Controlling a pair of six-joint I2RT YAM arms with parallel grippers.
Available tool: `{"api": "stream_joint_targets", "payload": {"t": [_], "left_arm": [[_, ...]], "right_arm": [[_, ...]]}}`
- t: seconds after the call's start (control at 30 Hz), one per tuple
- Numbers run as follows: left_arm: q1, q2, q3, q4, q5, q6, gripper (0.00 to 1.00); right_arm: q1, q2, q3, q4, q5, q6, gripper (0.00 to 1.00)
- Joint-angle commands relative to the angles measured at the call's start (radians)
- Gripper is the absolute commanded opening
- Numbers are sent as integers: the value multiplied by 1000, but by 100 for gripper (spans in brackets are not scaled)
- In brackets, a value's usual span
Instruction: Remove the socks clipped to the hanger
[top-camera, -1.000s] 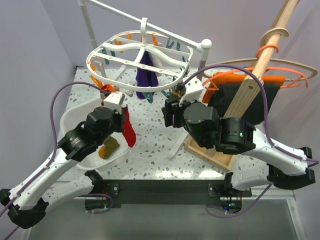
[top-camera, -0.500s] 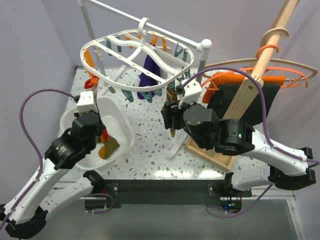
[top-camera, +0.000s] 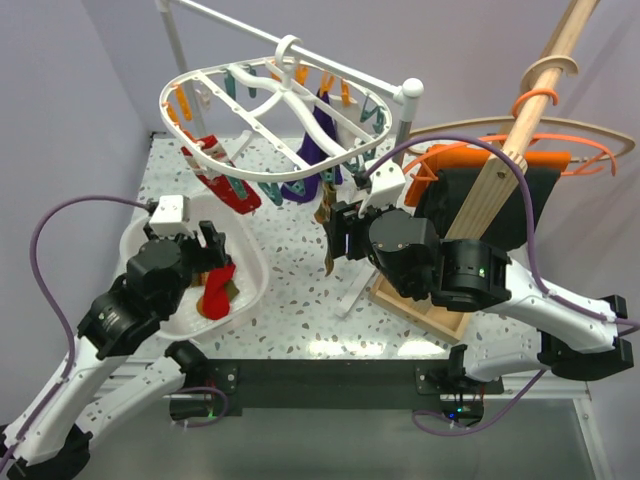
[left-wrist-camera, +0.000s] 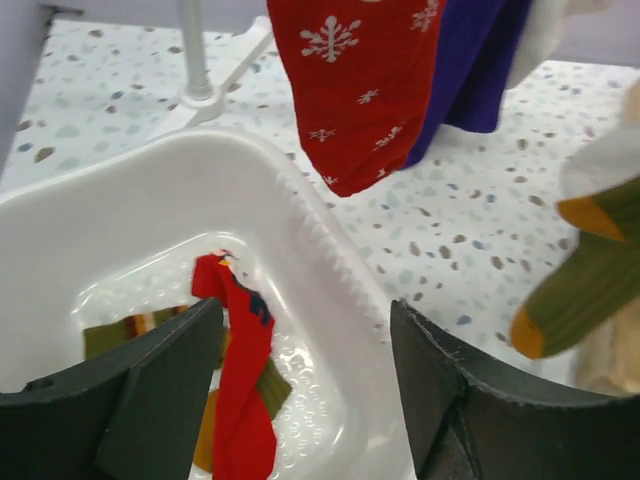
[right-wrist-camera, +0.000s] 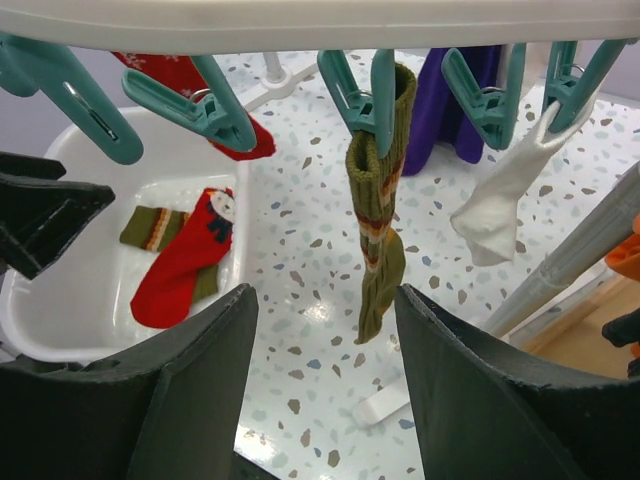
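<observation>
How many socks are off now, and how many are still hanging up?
Done: a red sock and a striped sock lie in the tub. In hand: nothing. The left gripper is open over the tub, and the right gripper is open just below the olive sock, likely next. Left: four I can see clipped to the hanger: olive, a white sock, a purple sock and a snowflake sock.

Robotics laboratory cell: left arm (top-camera: 120, 310) and right arm (top-camera: 470, 270) bolted at a speckled surface (top-camera: 300, 290), plain lilac walls (top-camera: 60, 100) around.
</observation>
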Motion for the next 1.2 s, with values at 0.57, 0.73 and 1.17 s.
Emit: {"api": "stream_joint_targets", "payload": {"t": [0.57,0.73,1.17], "left_arm": [[4,-108,-348,757,840,-32,97],[-9,-12,-450,1020,840,-131,94],[-266,360,-507,1314,372,-67,99]], "right_arm": [[2,-12,20,10,-5,18,63],[2,0,53,-16,-9,20,63],[4,8,73,-28,-35,38,63]]}}
